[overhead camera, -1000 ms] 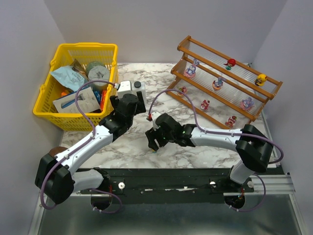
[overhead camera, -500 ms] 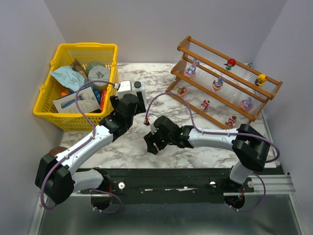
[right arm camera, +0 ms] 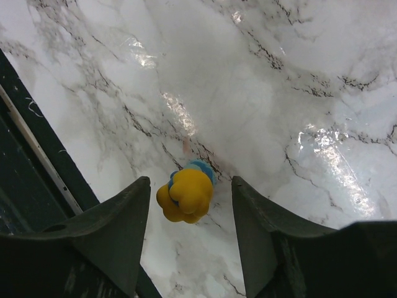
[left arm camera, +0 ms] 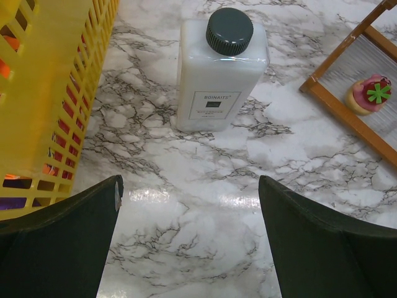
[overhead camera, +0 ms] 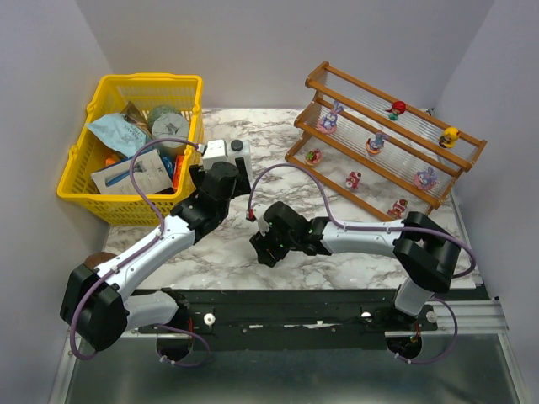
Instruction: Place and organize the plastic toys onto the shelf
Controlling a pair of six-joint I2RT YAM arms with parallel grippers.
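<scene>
A small yellow and blue plastic toy (right arm camera: 186, 194) lies on the marble table, between the fingers of my open right gripper (right arm camera: 191, 181); the fingers do not touch it. In the top view that gripper (overhead camera: 263, 248) is near the table's front middle and hides the toy. The shelf (overhead camera: 383, 139) stands at the back right with several toys on it: purple bunnies (overhead camera: 331, 118), a red ball-like one (overhead camera: 397, 108), a yellow one (overhead camera: 450, 136) and pink-red figures (overhead camera: 354, 179). My left gripper (overhead camera: 221, 181) is open and empty, just short of the white bottle.
A white bottle with a black cap (left arm camera: 222, 68) lies ahead of the left gripper. A yellow mesh basket (overhead camera: 147, 80) full of packets stands at the back left, and its wall (left arm camera: 56, 93) is close on the left. The shelf's corner rail (left arm camera: 347, 105) is at the right.
My right gripper has moved down a little, ending over the yellow toy. The left arm has not moved.
</scene>
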